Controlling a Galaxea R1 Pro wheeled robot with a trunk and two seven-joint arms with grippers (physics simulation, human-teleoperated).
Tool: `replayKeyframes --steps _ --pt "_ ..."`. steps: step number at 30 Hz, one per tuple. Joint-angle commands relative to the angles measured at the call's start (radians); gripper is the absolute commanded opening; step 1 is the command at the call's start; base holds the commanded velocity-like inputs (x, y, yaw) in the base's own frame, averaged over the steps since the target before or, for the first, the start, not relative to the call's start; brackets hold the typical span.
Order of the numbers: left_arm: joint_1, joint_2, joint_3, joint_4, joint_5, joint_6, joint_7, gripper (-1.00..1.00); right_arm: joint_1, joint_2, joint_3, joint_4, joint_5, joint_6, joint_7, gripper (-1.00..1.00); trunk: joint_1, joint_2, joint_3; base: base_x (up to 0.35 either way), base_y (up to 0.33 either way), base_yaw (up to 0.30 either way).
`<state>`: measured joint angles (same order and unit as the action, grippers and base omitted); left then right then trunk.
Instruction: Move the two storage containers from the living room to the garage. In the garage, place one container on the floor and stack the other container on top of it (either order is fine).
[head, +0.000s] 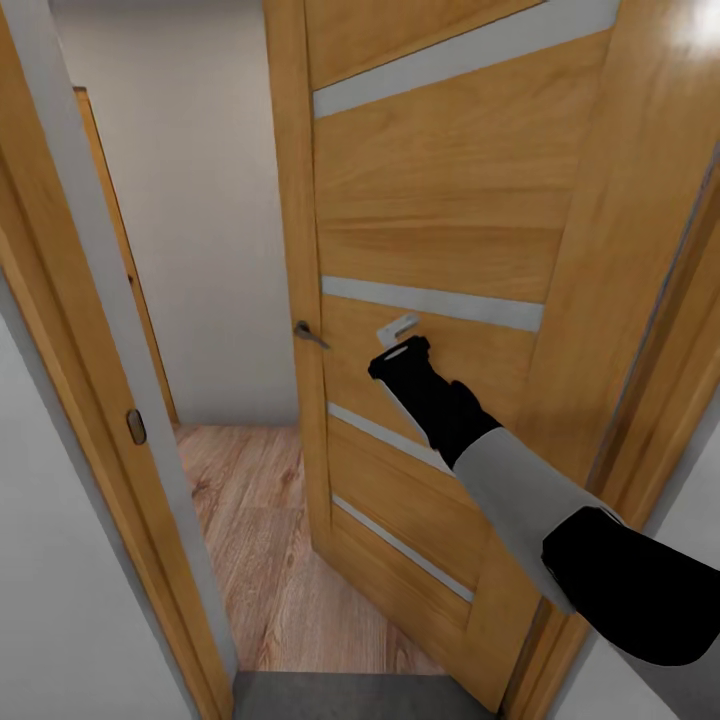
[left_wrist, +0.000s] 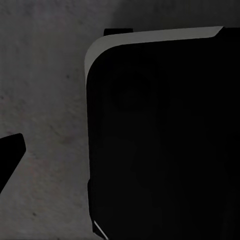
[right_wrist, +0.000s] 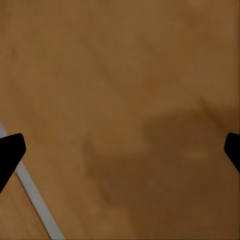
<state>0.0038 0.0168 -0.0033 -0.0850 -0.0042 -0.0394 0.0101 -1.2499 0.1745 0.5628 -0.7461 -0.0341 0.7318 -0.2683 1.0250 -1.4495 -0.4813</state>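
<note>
The two storage containers are out of view. My right arm reaches forward to the honey-wood door (head: 440, 210), and my right gripper (head: 398, 330) is at its face beside a frosted strip (head: 430, 300). In the right wrist view the gripper (right_wrist: 120, 150) is open, with its dark fingertips (right_wrist: 10, 152) spread wide and bare door wood between them. The left wrist view looks down past my own black body (left_wrist: 160, 140) at the dark grey concrete floor (left_wrist: 45, 100). One left fingertip (left_wrist: 9, 152) shows far out to the side, with nothing held.
The door stands partly open, its lever handle (head: 310, 335) on the free edge. Through the gap I see light wood-plank flooring (head: 250, 520) and a white wall (head: 200, 220). The door frame (head: 105, 330) is close on the left, and a grey concrete strip (head: 350, 695) lies at the threshold.
</note>
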Motion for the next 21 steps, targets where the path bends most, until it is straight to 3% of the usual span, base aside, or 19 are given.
replayKeyframes --steps 1,21 --pt "0.000 0.000 0.000 -0.001 0.000 -0.002 0.001 1.00 -0.001 0.000 0.002 -0.004 -0.004 0.010 -0.006 1.00 0.000 0.000 -0.001 0.000 0.000 0.000" --pt "0.000 -0.001 0.005 -0.001 0.005 -0.001 0.002 1.00 0.000 0.000 -0.002 -0.005 -0.005 0.016 0.000 1.00 0.000 0.000 -0.001 0.000 0.000 0.000"
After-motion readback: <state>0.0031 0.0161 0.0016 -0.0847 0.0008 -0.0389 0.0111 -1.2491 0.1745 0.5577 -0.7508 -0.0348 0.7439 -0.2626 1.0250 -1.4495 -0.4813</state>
